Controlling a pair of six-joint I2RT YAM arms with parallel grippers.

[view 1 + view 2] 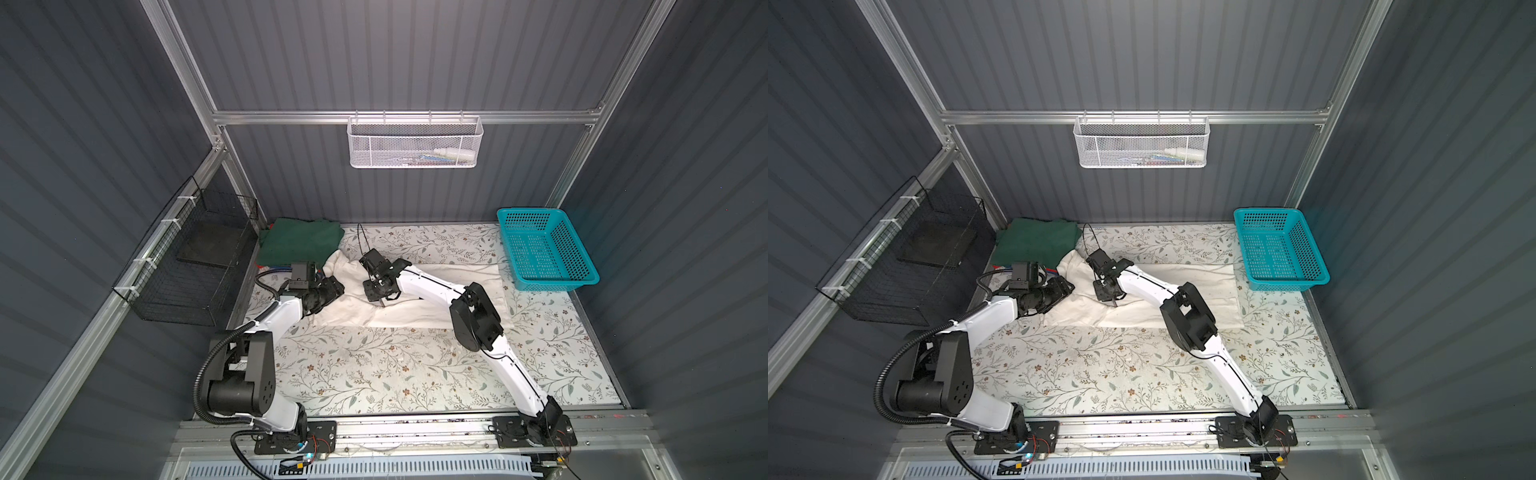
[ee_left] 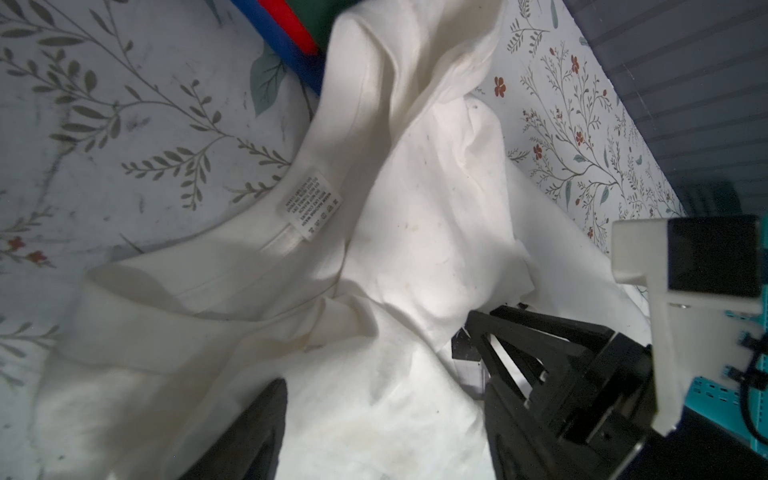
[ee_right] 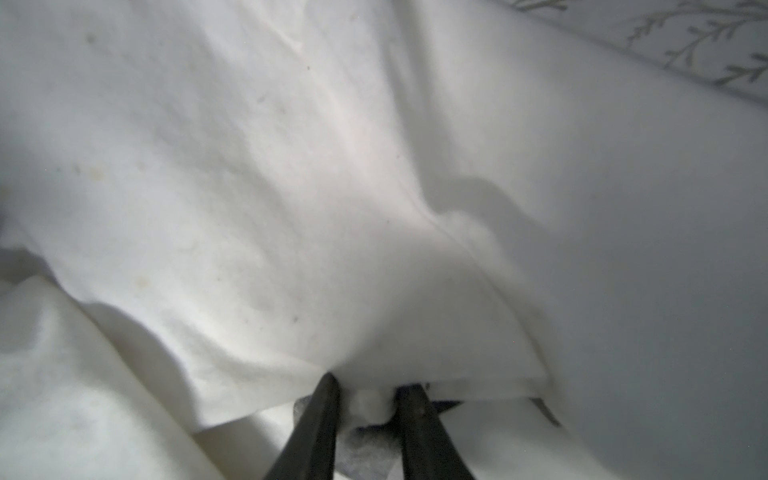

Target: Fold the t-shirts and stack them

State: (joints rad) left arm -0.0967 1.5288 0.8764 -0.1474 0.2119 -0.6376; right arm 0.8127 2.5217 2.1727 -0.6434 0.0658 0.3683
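A plain white short-sleeved cotton tee [image 1: 415,316] [image 1: 1142,316] is laid across the far half of the floral-covered bench [image 1: 374,374] [image 1: 1100,374], running from near the far left corner toward the far right corner. Its right part is spread flat and its left part is rucked into folds. A folded dark green tee [image 1: 299,243] [image 1: 1038,241] is parked in the far left corner. The edge of a folded blue tee with red trim [image 2: 291,50] is seen right against it, overlapped by the white tee's crumpled end. A teal perforated plastic basket [image 1: 548,286] [image 1: 1287,286] is set in the far right corner, just beside the white tee's right edge. The right gripper [image 1: 380,301] [image 1: 1113,301] [image 3: 370,386] is lowered onto the rucked left part of the white tee, and its jaws are drawn close with a bunch of cloth pinched between them. The left gripper [image 1: 336,286] [image 1: 1069,286] [image 2: 386,386] is held over the collar end of the white tee with jaws spread wide and nothing clamped; contact with the cloth cannot be told. A white care label [image 2: 309,203] is exposed at the collar.
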